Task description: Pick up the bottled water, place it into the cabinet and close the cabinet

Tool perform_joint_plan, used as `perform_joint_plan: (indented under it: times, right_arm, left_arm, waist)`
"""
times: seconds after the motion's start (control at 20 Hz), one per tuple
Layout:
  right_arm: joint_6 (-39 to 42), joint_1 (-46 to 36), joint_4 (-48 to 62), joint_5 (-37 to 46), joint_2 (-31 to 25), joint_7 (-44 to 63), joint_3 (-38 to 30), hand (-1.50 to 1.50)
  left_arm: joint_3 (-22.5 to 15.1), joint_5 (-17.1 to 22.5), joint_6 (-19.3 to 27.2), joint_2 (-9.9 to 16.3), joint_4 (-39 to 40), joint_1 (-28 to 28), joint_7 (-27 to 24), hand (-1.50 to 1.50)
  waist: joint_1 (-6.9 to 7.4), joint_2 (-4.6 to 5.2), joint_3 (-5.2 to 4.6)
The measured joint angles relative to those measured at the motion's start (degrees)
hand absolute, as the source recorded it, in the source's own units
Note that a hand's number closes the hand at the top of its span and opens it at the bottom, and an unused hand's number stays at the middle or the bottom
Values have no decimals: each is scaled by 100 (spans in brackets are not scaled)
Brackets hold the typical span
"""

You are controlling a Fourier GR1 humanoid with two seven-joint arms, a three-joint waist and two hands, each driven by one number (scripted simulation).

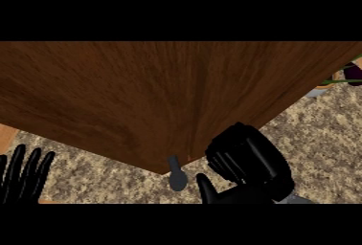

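A large brown wooden cabinet panel (pixel 155 95) fills the upper part of the head view, coming to a corner near the bottom centre. A small grey handle (pixel 176 176) hangs just below that corner. My right hand (pixel 247 165) is beside the panel's lower right edge, right of the handle, with its fingers relaxed toward the wood and its thumb sticking out to the left; it holds nothing. My left hand (pixel 25 176) rests open at the lower left edge, fingers up. The bottled water is nowhere in sight.
A speckled beige counter (pixel 318 139) shows below and to the right of the panel. At the far upper right are a dark purple object with green leaves (pixel 351 74) and a pale grey thing (pixel 317 92). A light wooden strip (pixel 5 135) shows at the left edge.
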Motion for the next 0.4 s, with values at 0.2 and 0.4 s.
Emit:
perform_joint_plan:
  times: [0.2, 0.4]
  right_arm:
    - [-726, -1228, 1131, -184, 58, -127, -274, 150]
    - [-1152, -2233, 2238, -534, 58, -333, -464, 150]
  left_arm:
    - [12, 28, -76, -18, 83, -38, 4, -150]
    - [42, 27, -115, -68, 187, -87, -14, -150]
  waist:
    - [-10, -14, 18]
    - [-109, -60, 61]
